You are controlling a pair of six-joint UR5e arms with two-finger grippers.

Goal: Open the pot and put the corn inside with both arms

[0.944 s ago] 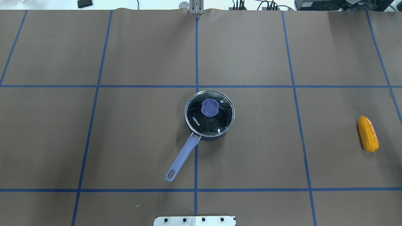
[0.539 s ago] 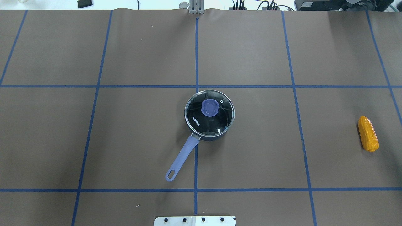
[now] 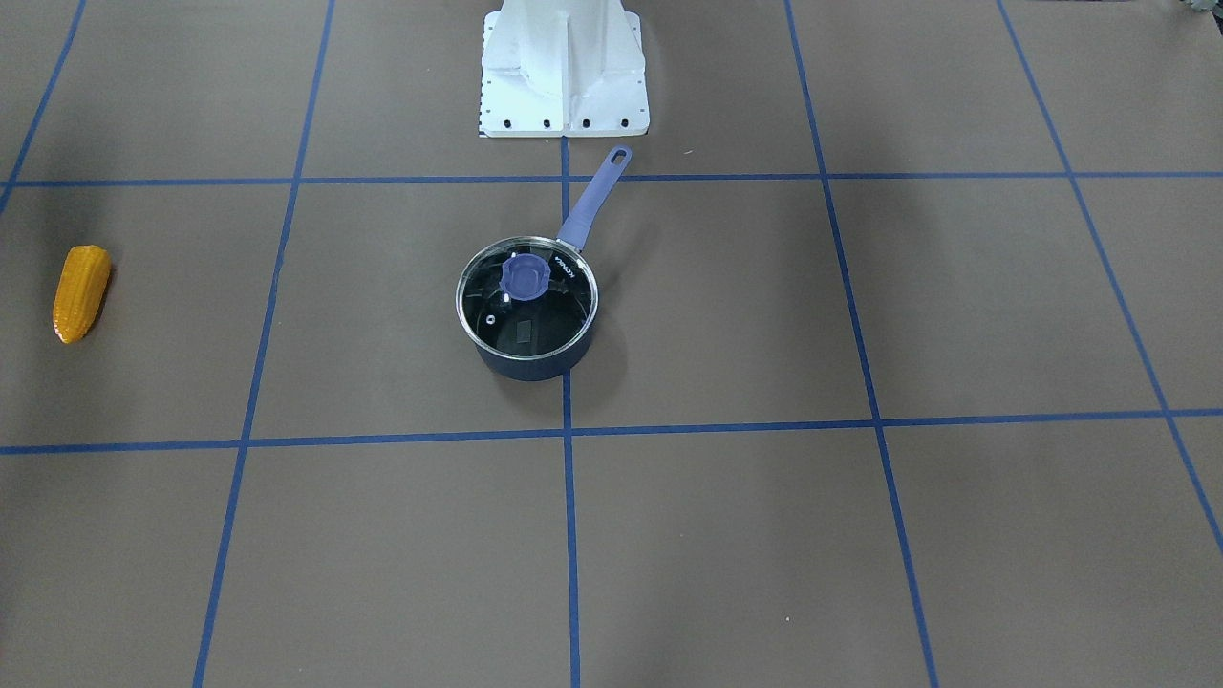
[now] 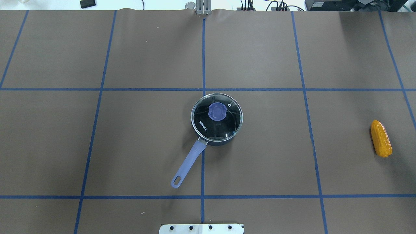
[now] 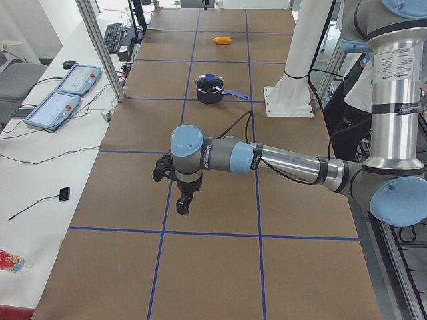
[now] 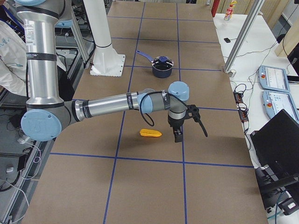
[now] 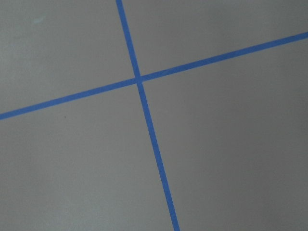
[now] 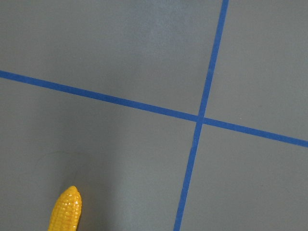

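Note:
The dark pot (image 4: 227, 136) stands at the table's middle with its glass lid (image 4: 203, 113) on and a purple knob (image 4: 217, 111). Its purple handle (image 4: 188, 162) points toward the robot's base. It also shows in the front view (image 3: 526, 358). The corn (image 4: 381, 138) lies on the table far to the right, also in the front view (image 3: 80, 292) and right wrist view (image 8: 65, 211). My right gripper (image 6: 177, 136) hangs just beside the corn (image 6: 150, 133). My left gripper (image 5: 183, 205) hangs over bare table, far from the pot (image 5: 212, 88). I cannot tell whether either is open or shut.
The white base pedestal (image 3: 564, 67) stands behind the pot's handle. Blue tape lines (image 4: 203, 58) cross the brown table cover. Control pendants (image 5: 70, 80) and cables lie on a side table past the far side. A metal post (image 6: 243, 37) stands past the far side.

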